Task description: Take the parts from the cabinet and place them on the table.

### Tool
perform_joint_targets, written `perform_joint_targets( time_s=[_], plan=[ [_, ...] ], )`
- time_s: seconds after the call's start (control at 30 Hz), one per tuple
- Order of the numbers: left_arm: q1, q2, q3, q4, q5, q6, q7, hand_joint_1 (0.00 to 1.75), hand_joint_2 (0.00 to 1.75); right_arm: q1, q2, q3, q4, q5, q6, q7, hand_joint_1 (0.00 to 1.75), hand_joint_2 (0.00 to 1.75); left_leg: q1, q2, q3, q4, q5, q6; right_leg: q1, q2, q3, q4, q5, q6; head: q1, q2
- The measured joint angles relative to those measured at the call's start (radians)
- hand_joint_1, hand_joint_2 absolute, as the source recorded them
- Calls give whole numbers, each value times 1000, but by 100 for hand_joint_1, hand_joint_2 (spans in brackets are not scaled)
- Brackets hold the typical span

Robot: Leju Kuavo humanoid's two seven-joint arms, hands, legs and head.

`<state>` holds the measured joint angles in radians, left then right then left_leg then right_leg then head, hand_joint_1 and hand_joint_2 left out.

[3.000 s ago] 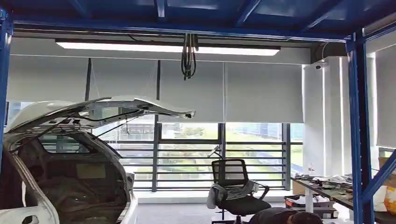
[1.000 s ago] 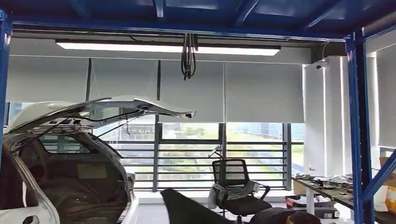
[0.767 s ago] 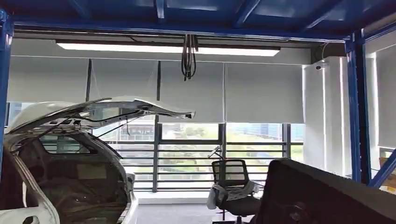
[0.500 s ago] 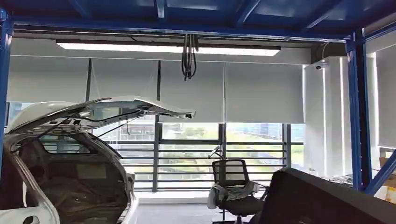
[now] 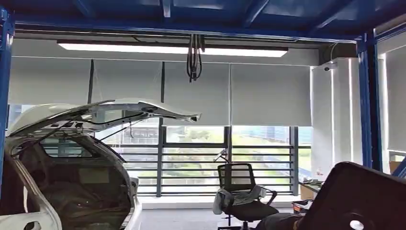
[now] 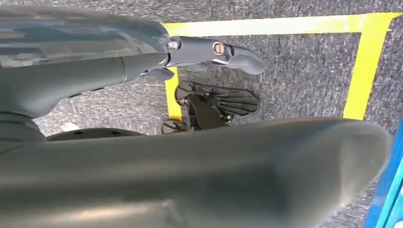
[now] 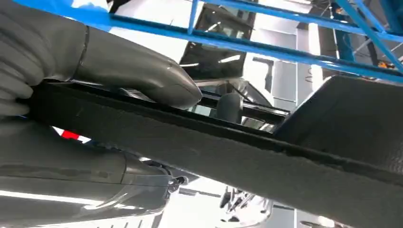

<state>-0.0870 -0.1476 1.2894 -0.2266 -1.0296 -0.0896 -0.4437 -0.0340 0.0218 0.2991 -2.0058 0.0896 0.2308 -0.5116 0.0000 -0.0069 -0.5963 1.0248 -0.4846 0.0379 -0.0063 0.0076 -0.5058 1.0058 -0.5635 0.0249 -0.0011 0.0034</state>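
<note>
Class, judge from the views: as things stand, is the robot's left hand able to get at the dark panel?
Probably not: the left hand hangs over the floor, while the right hand holds the dark panel up.

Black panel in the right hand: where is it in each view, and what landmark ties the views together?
Head view: panel in the lower right corner, tilted.
Right wrist view: panel runs edge-on across the picture, gripped by the right hand.
Left wrist view: not in it; this view looks down at the floor with yellow tape.
Shared landmark: blue frame, also at and.
</note>
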Motion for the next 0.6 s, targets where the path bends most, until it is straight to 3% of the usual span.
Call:
perform_joint_targets(
  time_s=[0.03,0.07,0.13,0.17,0.2,0.23,0.3,0.33,0.37,0.4,0.5,0.53,0.6],
  plan=[
    [0,0,0,0,0,0,0,0,175,0,0,-3,0,-3,0,1,175,175,2,1,5,-5,1,2,0,-2,-7,24,-15,4,0,0],
    [-1,0,0,0,0,2,0,0,175,0,0,-3,0,-2,2,1,175,175,5,2,5,-5,0,3,-2,-2,-35,80,-48,7,0,0],
    [-1,0,0,0,0,3,0,0,175,5,0,-4,0,-3,3,1,175,175,7,3,5,-5,0,3,-8,-2,-123,243,-116,13,0,0],
    [0,0,0,0,0,3,0,0,175,6,0,-5,2,-3,6,2,175,175,9,3,5,-4,-1,1,-10,-3,-158,301,-127,16,0,0],
    [1,0,0,0,0,3,0,0,175,7,0,-5,4,-5,8,2,175,175,11,3,7,-4,-3,-2,-13,-3,-172,313,-112,19,0,0],
    [2,0,0,0,0,2,0,0,175,7,0,-5,5,-6,9,4,175,175,14,2,10,-3,-5,-5,-15,-3,-161,274,-73,21,0,0],
    [2,0,0,0,0,-2,0,0,175,6,0,-5,5,-8,11,5,175,175,22,1,21,-1,-13,-17,-20,-5,-91,98,37,27,0,0],
    [2,0,0,0,0,-4,0,0,175,5,0,-6,5,-8,12,5,175,175,22,0,23,-1,-18,-25,-21,-7,-65,37,56,29,0,0],
    [0,2,0,0,0,-5,0,0,175,4,1,-6,7,-9,12,5,175,175,16,-1,21,6,-19,-33,-12,-5,-63,24,52,23,0,0],
    [1,2,0,0,0,-5,0,0,175,5,1,-6,8,-9,13,6,175,175,17,-1,19,2,-16,-39,-13,-3,-68,29,49,10,0,0],
    [1,2,0,0,-1,-5,-1,0,175,4,2,-8,8,-10,17,6,175,175,21,1,21,-3,-16,-52,-13,-1,-70,25,53,-9,0,0],
    [0,2,0,0,-2,-5,-1,0,175,3,2,-9,8,-12,18,6,175,175,21,2,16,12,-35,-56,-16,-3,-68,22,55,-14,0,0],
    [0,2,0,0,-3,-5,-1,0,175,3,4,-11,8,-12,21,6,175,175,21,2,-37,135,-109,-58,-13,-7,-69,22,54,-25,0,0]
  ],
)
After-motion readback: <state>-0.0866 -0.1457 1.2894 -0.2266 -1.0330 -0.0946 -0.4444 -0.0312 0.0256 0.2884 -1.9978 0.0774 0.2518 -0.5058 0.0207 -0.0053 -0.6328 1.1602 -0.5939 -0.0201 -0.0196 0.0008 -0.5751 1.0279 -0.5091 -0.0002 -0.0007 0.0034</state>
